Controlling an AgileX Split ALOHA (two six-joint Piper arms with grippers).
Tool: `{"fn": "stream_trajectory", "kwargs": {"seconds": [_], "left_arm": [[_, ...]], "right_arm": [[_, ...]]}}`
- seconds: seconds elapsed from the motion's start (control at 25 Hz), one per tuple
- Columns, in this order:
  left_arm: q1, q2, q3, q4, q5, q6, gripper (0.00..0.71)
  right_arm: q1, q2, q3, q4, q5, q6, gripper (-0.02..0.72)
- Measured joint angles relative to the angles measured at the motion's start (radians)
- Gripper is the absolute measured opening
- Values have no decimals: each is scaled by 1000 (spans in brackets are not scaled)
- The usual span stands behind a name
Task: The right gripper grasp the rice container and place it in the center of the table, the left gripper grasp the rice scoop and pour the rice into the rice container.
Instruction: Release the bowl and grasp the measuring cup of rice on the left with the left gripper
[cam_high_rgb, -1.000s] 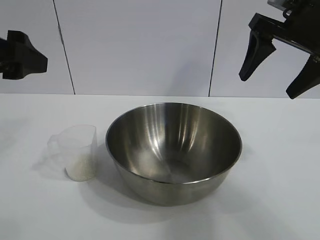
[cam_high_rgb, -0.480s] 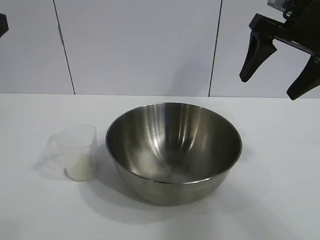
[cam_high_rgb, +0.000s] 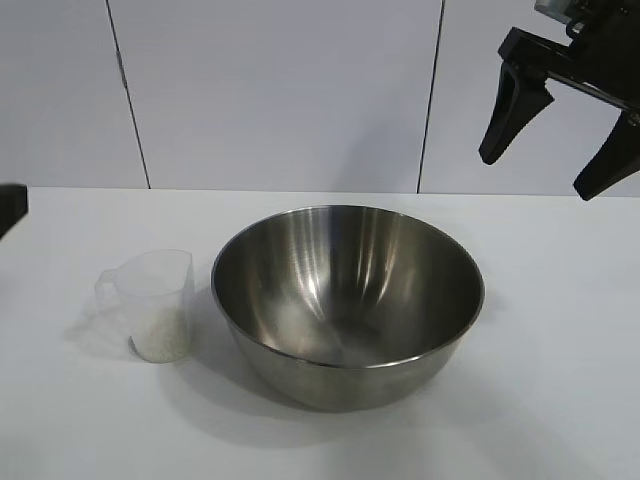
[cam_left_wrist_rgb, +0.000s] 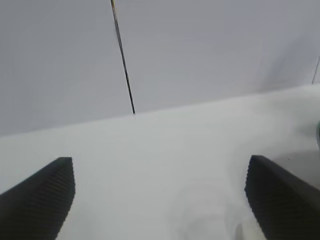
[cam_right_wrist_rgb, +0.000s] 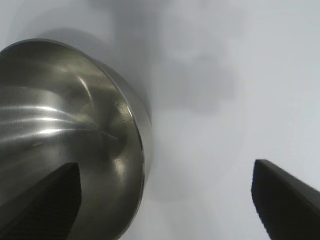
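The rice container (cam_high_rgb: 300, 270), a big shiny steel bowl, stands in the middle of the white table (cam_high_rgb: 560, 400); its inside looks bare. Just left of it sits the rice scoop (cam_high_rgb: 148, 290), a clear plastic cup with white rice (cam_high_rgb: 160, 338) in its bottom. My right gripper (cam_high_rgb: 537, 172) hangs open high above the table, up and right of the bowl, holding nothing. In the right wrist view the right gripper (cam_right_wrist_rgb: 165, 164) is spread over the rice container's rim (cam_right_wrist_rgb: 142, 150). Only a black sliver of my left gripper (cam_high_rgb: 10, 205) shows at the left edge. The left wrist view shows the left gripper (cam_left_wrist_rgb: 159, 160) wide open, with the clear cup partly in view at the lower right.
A pale panelled wall (cam_high_rgb: 280, 90) with dark vertical seams stands behind the table. Bare white table surface lies in front of the bowl and to its right (cam_high_rgb: 570, 300).
The left gripper has drawn back toward the left edge and now shows lower, still well above the table. The right gripper, bowl and cup have not moved.
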Motion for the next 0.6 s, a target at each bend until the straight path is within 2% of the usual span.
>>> {"fn": "stream_trajectory", "kwargs": {"seconds": [0.2,0.6], "left_arm": [[0,152,0,64,0,-4,662],[0,293,-25,70,-9,-7,654]], "right_arm": [[0,0,0,0,0,0,639],[0,0,0,0,0,0,639]]}}
